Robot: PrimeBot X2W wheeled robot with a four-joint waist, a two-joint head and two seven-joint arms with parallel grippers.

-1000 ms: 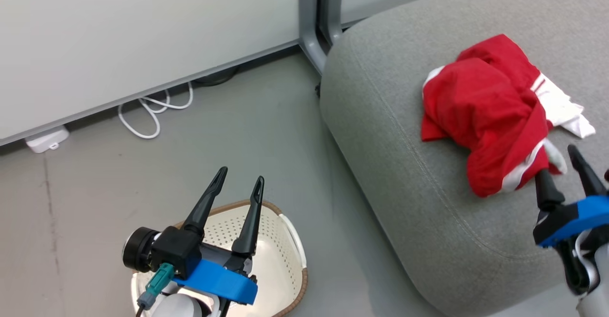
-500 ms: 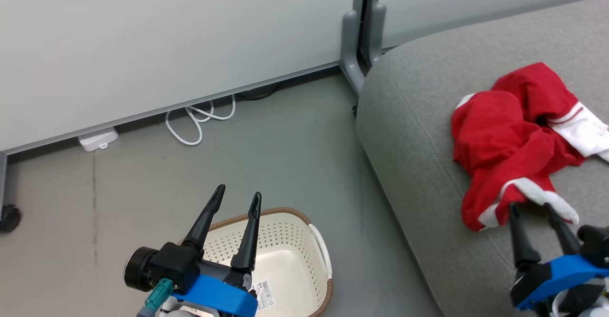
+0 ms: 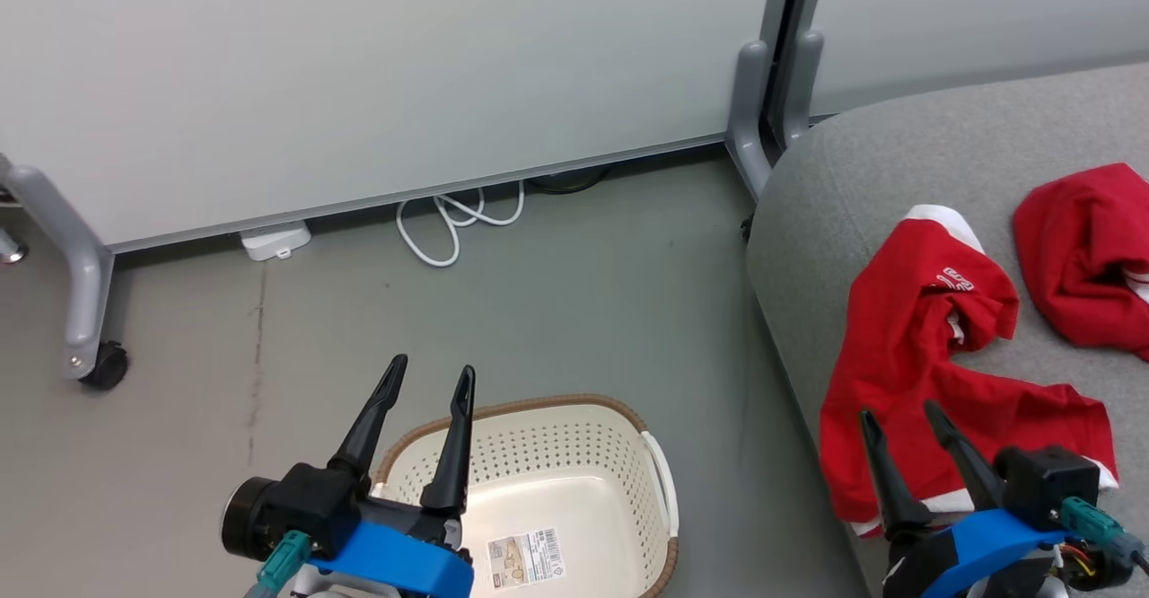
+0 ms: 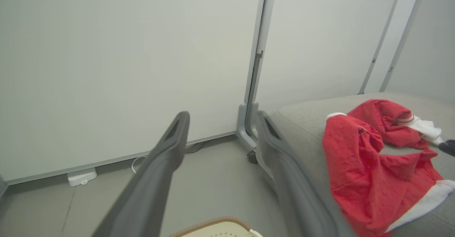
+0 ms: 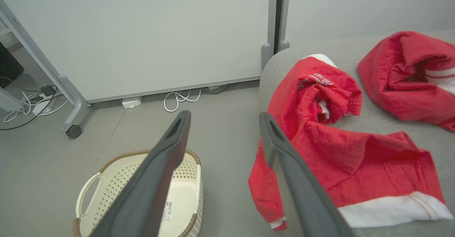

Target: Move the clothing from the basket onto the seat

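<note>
clothing (image 3: 916, 311) lies on the seat (image 3: 853, 167); the basket (image 3: 512, 403) stands on the floor (image 3: 556, 302).
the near garment (image 3: 898, 373) sprawls at the seat's left edge, one corner drooping over the side. the far garment (image 3: 1077, 257) sits bunched just beside it, with a strip of grey cushion between them. the basket, left of the seat, shows its bottom with a paper sticker (image 3: 525, 555). the left gripper (image 3: 432, 366) hovers above the basket, fingers spread apart. the right gripper (image 3: 899, 409) is over the near garment's white-trimmed hem, fingers likewise spread. whether they touch the cloth cannot be told.
</note>
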